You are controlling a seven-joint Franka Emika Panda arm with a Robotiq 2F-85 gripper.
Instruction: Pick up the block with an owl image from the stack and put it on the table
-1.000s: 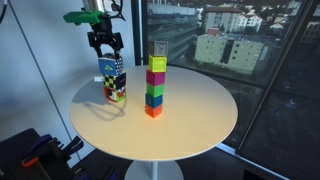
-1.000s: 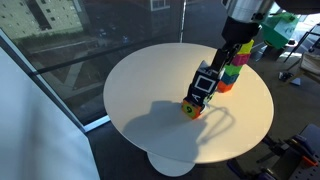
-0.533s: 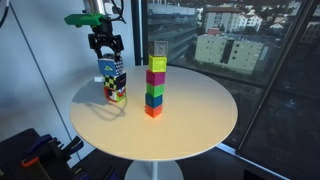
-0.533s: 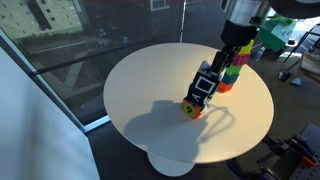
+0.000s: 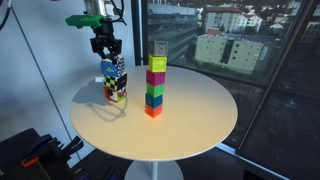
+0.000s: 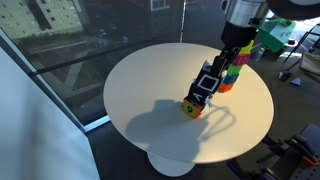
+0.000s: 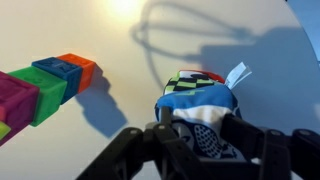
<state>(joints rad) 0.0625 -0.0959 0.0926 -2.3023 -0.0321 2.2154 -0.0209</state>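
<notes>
At the left side of the table (image 5: 195, 120), the stack (image 5: 114, 85) is seen standing upright, near a taller tower of plain cubes (image 5: 155, 85). Its top block (image 7: 203, 105) is straddled by the gripper (image 5: 107, 56), apparently clamped on it; contact is partly hidden.

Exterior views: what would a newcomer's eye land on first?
The tower of bright cubes, standing near the middle of the white table. Next, the patterned stack near the table's edge, with the end effector right at its top. Windows onto city buildings fill the background.
</notes>
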